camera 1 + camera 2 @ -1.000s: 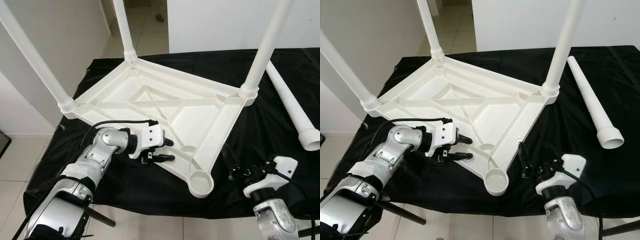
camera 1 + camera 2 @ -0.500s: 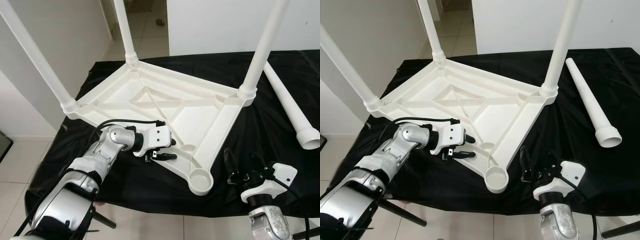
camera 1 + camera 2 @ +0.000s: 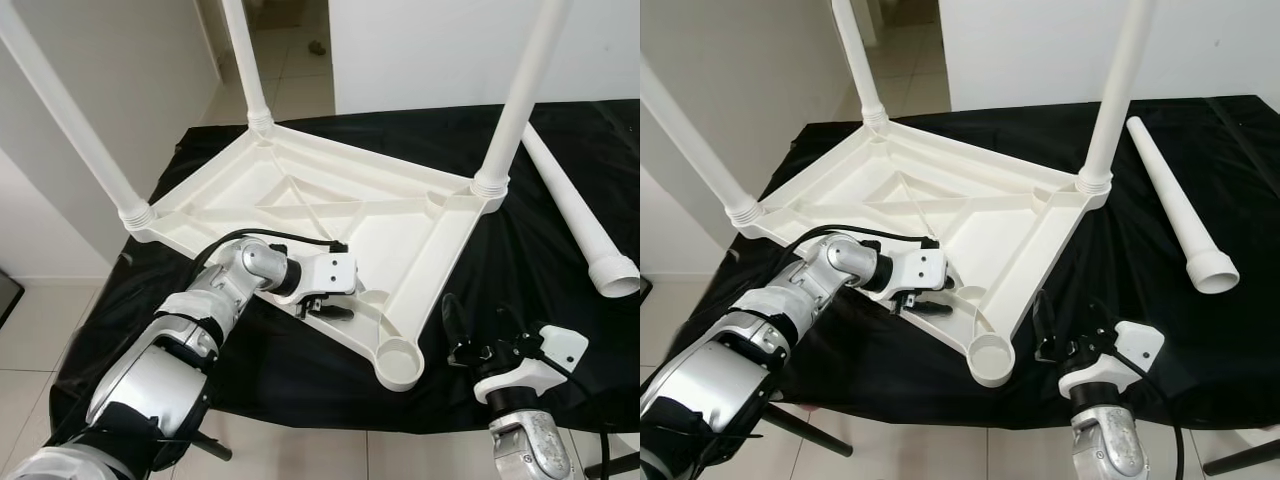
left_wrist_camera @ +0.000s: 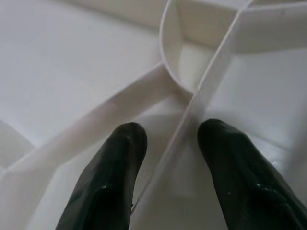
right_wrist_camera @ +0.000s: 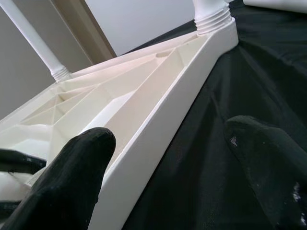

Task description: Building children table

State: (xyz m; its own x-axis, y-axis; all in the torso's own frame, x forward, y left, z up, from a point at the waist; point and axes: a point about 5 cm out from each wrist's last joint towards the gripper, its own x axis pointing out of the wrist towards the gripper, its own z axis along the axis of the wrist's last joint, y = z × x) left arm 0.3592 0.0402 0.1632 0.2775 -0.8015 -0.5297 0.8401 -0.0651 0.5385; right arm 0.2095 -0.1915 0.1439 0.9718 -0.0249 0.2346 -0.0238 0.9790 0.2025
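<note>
An upturned white plastic children's tabletop (image 3: 330, 215) lies on a desk draped in black cloth (image 3: 540, 240), three screwed-in legs (image 3: 522, 90) rising from its corners. A fourth loose leg (image 3: 580, 215) lies on the cloth at 3 o'clock. The left gripper (image 3: 328, 300) sits at the tabletop's near edge, fingers (image 4: 110, 177) apart astride a rib. The right gripper (image 3: 480, 335) hovers at 5 o'clock beside the empty corner socket (image 3: 400, 362), fingers (image 5: 72, 177) spread. Pale floor tiles (image 3: 300, 60) and white walls (image 3: 430, 50) surround.

A room in a home: pale tiled floor (image 3: 30, 330), plain white walls (image 3: 440, 50), a doorway to a tiled hallway (image 3: 290, 50), and a black-draped work table (image 3: 300, 370)
</note>
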